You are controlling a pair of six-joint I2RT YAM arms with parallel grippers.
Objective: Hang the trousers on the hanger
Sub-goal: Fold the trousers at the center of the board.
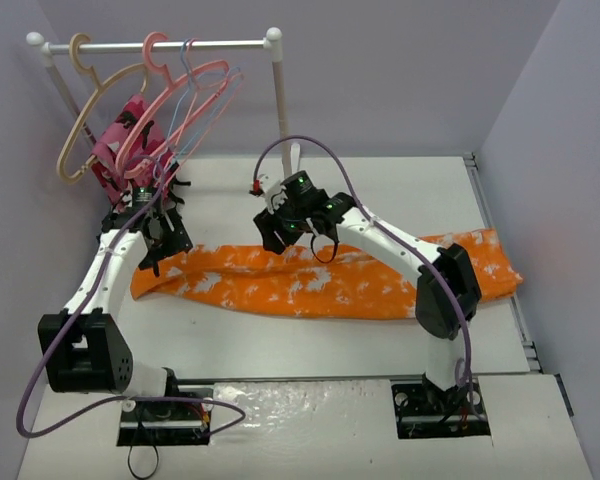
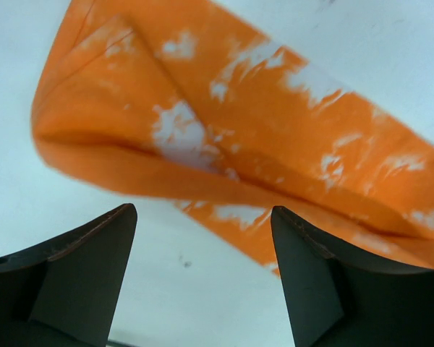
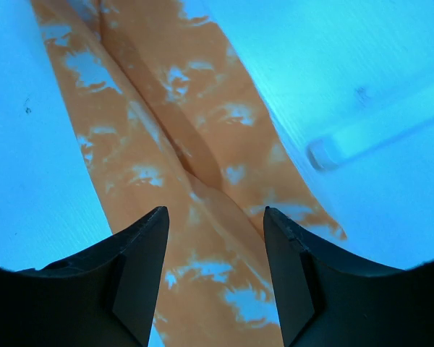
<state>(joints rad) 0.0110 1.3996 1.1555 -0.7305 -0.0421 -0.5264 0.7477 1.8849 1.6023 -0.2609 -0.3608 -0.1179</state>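
From above, the long orange tie-dyed cloth trousers (image 1: 320, 285) lie flat on the white table (image 1: 400, 185), well apart from the thick salmon-pink plastic hanger (image 1: 172, 104) up on the rail (image 1: 220, 44); left wrist: the left gripper (image 2: 202, 217) gapes wide and empty over their folded end; right wrist: the right gripper (image 3: 215, 217) hovers part-open, holding nothing; best to pinch every layer squarely at the fold.

You've got orange trousers (image 1: 310, 285) blotched with white tie-dye on your white table (image 1: 400, 190), a salmon-pink hanger (image 1: 158, 103) beside a beige hanger (image 1: 80, 128) on the white rail (image 1: 220, 44), and a pink patterned backpack with black straps.
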